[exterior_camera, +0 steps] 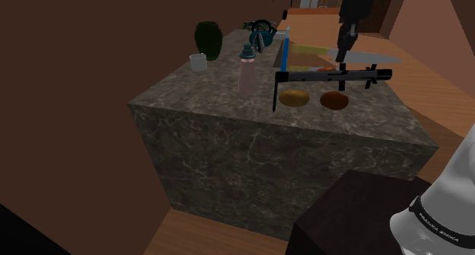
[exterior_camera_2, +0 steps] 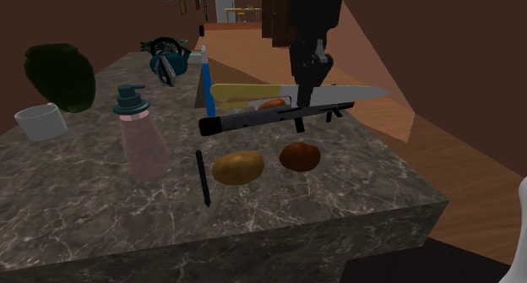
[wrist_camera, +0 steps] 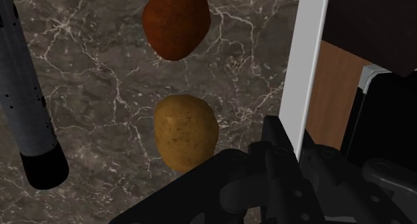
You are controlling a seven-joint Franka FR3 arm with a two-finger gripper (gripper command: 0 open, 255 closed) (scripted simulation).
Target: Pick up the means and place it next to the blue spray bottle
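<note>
1. The gripper's (exterior_camera_2: 304, 100) black fingers pinch the long shiny knife (exterior_camera_2: 355, 93) near its middle.
2. The knife hangs flat, upper middle of the second exterior view, with one end near the blue bottle (exterior_camera_2: 205, 80).
3. The hand points down.
4. The arm drops in from the top edge.
5. Below, on the counter (exterior_camera_2: 101, 205), lie a yellow potato (exterior_camera_2: 237, 166) and a red-brown potato (exterior_camera_2: 299, 156).

My arm (exterior_camera: 454, 186) was white with dark joints; a black band (exterior_camera: 436, 223) with white lettering ringed its base, and the claw (exterior_camera: 342, 63) was all black.
</note>
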